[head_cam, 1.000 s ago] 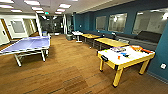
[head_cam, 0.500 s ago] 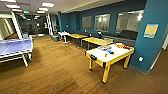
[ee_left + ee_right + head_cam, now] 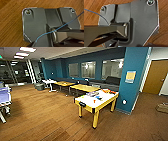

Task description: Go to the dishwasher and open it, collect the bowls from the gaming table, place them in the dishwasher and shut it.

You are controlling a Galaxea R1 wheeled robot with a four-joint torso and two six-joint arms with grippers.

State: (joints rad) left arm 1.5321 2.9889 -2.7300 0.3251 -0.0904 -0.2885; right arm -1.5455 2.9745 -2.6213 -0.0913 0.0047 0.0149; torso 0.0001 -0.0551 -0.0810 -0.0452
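1. No bowl had been collected, as far as could be judged; the gaming table [image 3: 96, 100], white-topped with small coloured items, stood ahead beside the teal pillar [image 3: 132, 77].
2. Both wrist views looked down on the wooden floor [image 3: 11, 22]; whether either gripper was open could not be told.

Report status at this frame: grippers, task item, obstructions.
Grippers: open or shut, cannot tell. White-topped gaming table with yellow legs ahead right, small coloured items on top; bowls not distinguishable. Wood floor lies between robot and table; teal pillar stands just beyond it.
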